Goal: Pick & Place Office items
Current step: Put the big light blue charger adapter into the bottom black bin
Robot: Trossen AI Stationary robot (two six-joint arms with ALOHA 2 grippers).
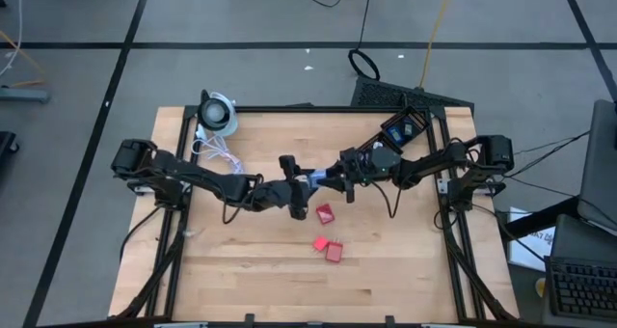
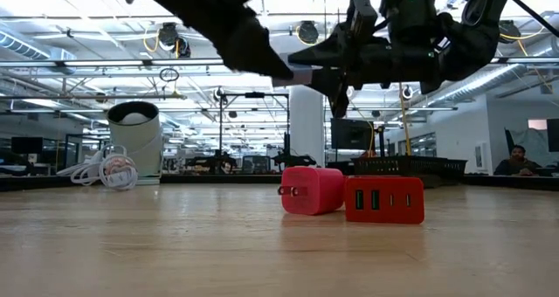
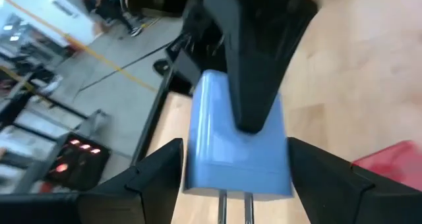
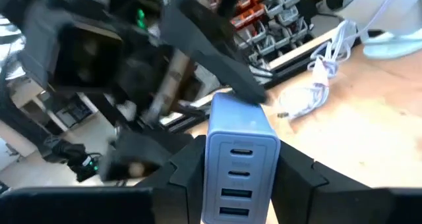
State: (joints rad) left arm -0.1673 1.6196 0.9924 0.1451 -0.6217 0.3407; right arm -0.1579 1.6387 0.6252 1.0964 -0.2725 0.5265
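Note:
A pale blue charger block [image 1: 311,180] hangs above the table's middle, between both grippers. My right gripper [image 4: 237,184] is shut on it; the port face [image 4: 239,178] points back at its wrist. My left gripper [image 3: 236,184] is open. Its fingers [image 3: 155,181] stand on either side of the block's pronged end [image 3: 234,184], and a narrow gap shows beside one. Three red blocks lie flat on the table just nearer: one [image 1: 325,213] and a pair [image 1: 329,248], two of them also in the low view [image 2: 384,199]. My right gripper pinches the blue block between its two fingers [image 4: 188,178] on the two sides next to the port face [image 4: 217,165]. The fingers come level from the table's right and lie along the block. The block is lifted clear of the table, prongs toward my left gripper.
A coiled white cable [image 1: 217,154] and a round white-and-black device [image 1: 218,111] sit at the far left corner. A black basket [image 1: 410,98] and a small screen [image 1: 402,127] stand at the far right. Bare wood lies toward the near edge.

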